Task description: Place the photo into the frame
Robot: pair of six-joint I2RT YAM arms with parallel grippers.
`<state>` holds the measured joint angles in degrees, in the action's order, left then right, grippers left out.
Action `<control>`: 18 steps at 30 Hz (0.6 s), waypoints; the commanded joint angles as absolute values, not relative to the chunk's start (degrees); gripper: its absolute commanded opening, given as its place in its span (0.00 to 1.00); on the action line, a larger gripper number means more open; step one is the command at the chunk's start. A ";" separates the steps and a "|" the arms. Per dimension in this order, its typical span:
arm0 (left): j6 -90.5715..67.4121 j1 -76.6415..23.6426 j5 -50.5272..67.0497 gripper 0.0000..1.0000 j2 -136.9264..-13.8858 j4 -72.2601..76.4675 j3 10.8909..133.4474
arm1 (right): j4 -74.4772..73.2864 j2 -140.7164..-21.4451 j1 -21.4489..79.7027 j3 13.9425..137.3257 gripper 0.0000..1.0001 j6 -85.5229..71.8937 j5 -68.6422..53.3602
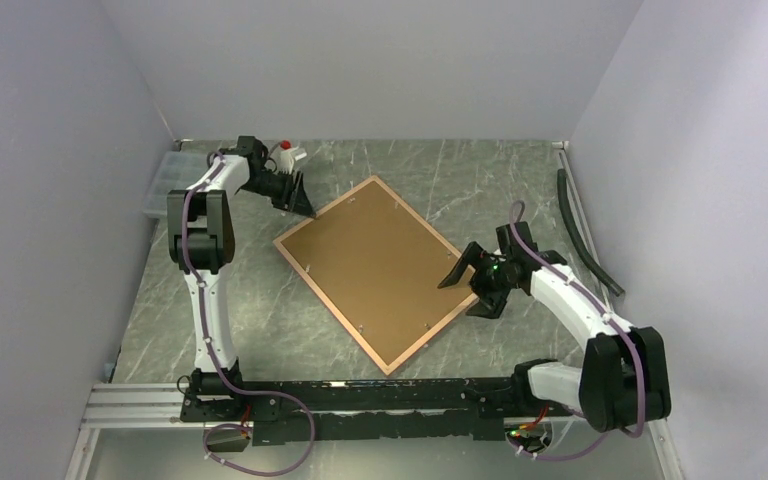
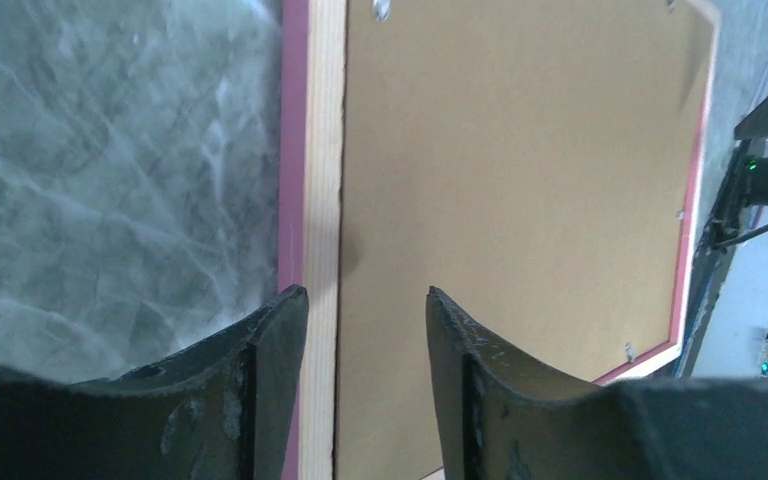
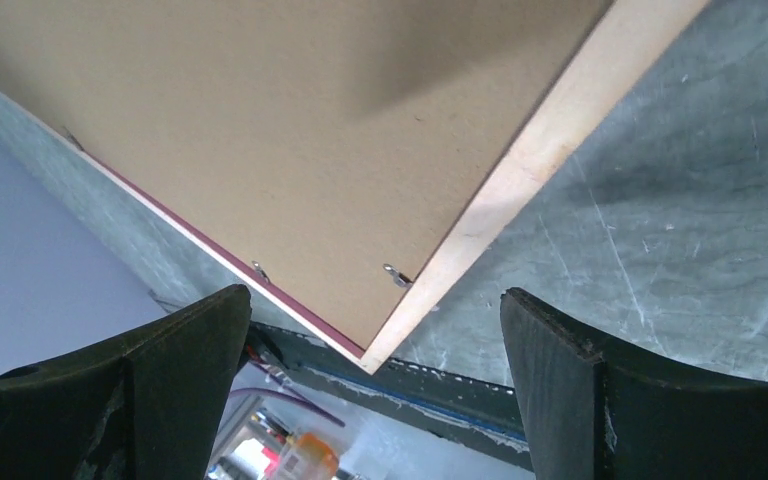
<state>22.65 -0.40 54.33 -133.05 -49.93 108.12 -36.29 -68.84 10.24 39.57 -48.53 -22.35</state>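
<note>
Right gripper (image 1: 463, 297), jaws wide apart, beside frame (image 1: 332, 306); left gripper (image 2: 367, 295), jaws apart, over its far rail; frame back-up, desk (image 1: 260, 320) centre.

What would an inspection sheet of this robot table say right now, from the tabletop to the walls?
Surface: green marbled table.
Job's things: frame lies flat, back up, set diagonally, with the brown backing board in it; photo not seen.
Clutter: clear plastic box at far left; black hose along the right edge.
Grippers: left gripper over the frame's far-left rail, jaws partly apart, holding nothing; right gripper beside the frame's right corner, jaws wide, holding nothing.
Cables: a purple cable runs along each arm.
Surroundings: pale walls on three sides.
</note>
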 commanded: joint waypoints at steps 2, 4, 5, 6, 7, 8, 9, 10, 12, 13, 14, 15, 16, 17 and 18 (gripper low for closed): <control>25.44 0.40 49.34 0.49 -133.32 -48.27 105.58 | -31.52 -71.45 10.71 37.35 1.00 -50.88 -25.43; 25.99 0.35 48.06 0.48 -132.77 -47.64 104.13 | -29.34 -73.46 10.74 37.47 1.00 -51.04 -25.57; 26.57 0.35 47.95 0.48 -132.44 -47.79 103.47 | -28.37 -74.46 10.73 37.70 1.00 -51.06 -25.62; 27.25 -0.80 47.64 0.47 -132.31 -48.15 103.00 | -27.55 -75.65 10.73 37.89 1.00 -51.11 -25.70; 27.96 -1.51 47.04 0.47 -132.20 -48.50 102.48 | -26.33 -76.73 10.76 38.02 1.00 -51.21 -25.93; 28.68 -2.03 46.44 0.47 -132.09 -48.78 101.78 | -25.42 -77.78 10.80 38.43 1.00 -51.15 -25.95; 29.49 -2.48 45.94 0.47 -132.04 -49.04 101.05 | -24.69 -78.86 10.79 38.86 1.00 -51.09 -25.84; 30.11 -2.95 45.38 0.47 -131.95 -49.12 99.81 | -24.23 -79.99 10.73 39.71 1.00 -50.80 -25.74; 31.12 -3.86 44.21 0.44 -131.70 -49.36 98.32 | -24.32 -82.20 10.57 41.87 1.00 -49.79 -24.87; 31.66 -4.17 44.13 0.41 -131.50 -49.84 97.30 | -24.68 -83.10 10.48 43.30 1.00 -49.07 -24.20; 32.13 -4.48 44.03 0.39 -131.06 -50.70 96.42 | -25.22 -83.81 10.32 45.11 1.00 -48.15 -23.20; 32.61 -4.79 44.24 0.37 -130.49 -51.19 95.12 | -25.77 -84.26 10.14 46.30 1.00 -47.70 -22.30; 33.21 -5.16 44.41 0.36 -129.32 -51.92 93.31 | -26.50 -84.77 9.97 47.50 1.00 -46.81 -21.57; 34.03 -5.56 44.43 0.35 -127.84 -52.37 91.29 | -27.27 -85.36 9.67 48.64 1.00 -46.15 -20.88; 34.77 -6.02 44.47 0.35 -126.28 -52.92 88.90 | -28.16 -85.75 9.33 49.60 1.00 -45.50 -20.31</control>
